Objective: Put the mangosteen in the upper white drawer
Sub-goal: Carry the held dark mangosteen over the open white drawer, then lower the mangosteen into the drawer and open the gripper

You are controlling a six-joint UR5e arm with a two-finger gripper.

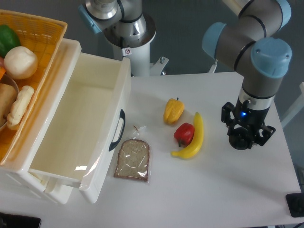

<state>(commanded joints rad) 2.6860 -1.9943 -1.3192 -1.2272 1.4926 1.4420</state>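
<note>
The gripper points straight down at the right side of the table, seen from above, so its own body hides the fingertips. The mangosteen is not visible anywhere in the open; the gripper hangs well above the table, its fingers commanded shut.

The upper white drawer stands pulled out at the left, its black curved handle facing the table, its cavity bare. The orange wicker basket sits above it, holding pale and green produce.

Judging by the kind of fruit, a mangosteen should be light, firm-shelled and smooth, prone to rolling; a grasp across its widest girth, below the leafy cap, seems safest, with modest squeeze.

Well apart from the gripper lie a banana, touching a red pepper, with a yellow pepper just beside and a wrapped bread slice near the drawer.

No brand, label or legible writing shows.
</note>
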